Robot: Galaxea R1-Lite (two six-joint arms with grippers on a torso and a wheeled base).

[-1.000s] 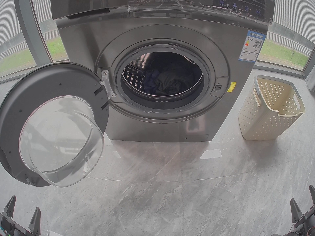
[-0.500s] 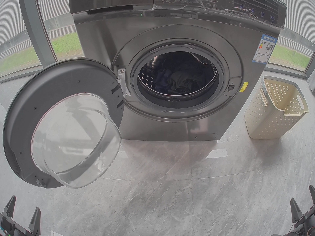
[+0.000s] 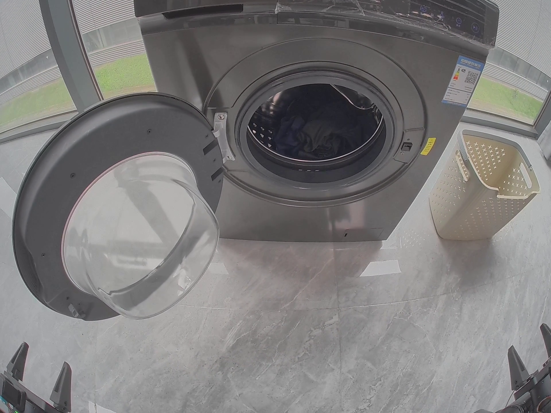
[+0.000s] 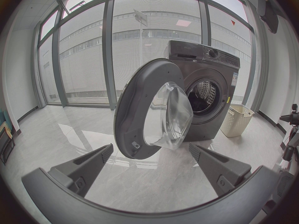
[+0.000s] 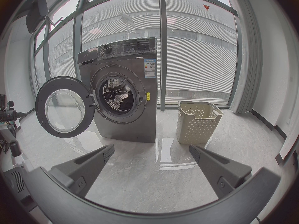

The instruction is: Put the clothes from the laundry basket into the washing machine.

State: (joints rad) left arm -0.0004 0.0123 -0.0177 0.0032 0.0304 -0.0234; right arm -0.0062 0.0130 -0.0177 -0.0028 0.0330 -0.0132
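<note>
Squarely ahead, a grey washing machine [image 3: 183,70] is seen with its round door [image 3: 74,173] swung fully open to the robot's left, the clear bowl of the door glass [image 3: 143,236] bulging outward. Dark clothes [image 3: 313,136] are heaped inside the drum [image 3: 261,136], behind the open porthole. A cream laundry basket [image 3: 459,207], perforated and upright, is set on the floor [image 3: 287,345] just beside the machine's right side. Both grippers are held low over the marbled grey floor, well apart from machine and basket. The left gripper [image 3: 43,358] is placed at the near left and the right gripper [image 3: 528,339] at the near right, each with its fingers spread wide. A pale patch of reflected light shows on the floor before the machine. Tall windows [image 3: 115,70] are ranged behind it.
</note>
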